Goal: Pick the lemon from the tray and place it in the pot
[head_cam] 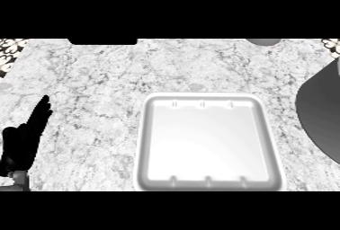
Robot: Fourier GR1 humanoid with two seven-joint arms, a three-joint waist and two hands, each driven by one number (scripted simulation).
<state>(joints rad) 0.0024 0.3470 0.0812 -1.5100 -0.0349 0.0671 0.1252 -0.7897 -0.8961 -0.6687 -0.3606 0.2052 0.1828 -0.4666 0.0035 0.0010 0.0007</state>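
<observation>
while left hand [25, 134] rests open at left edge, tray [207, 143] sits well apart, right of it.

No words, no numbers, no labels to read. Tray [207, 142] plain white, nothing written on it. Desk [100, 81] shows only marble pattern, no signs.

The tray [208, 143] lies on the counter [100, 81], right of centre. A large rounded object [322, 117] sits at the right edge, beside the tray. The left hand [23, 139] rests at the left edge.
</observation>
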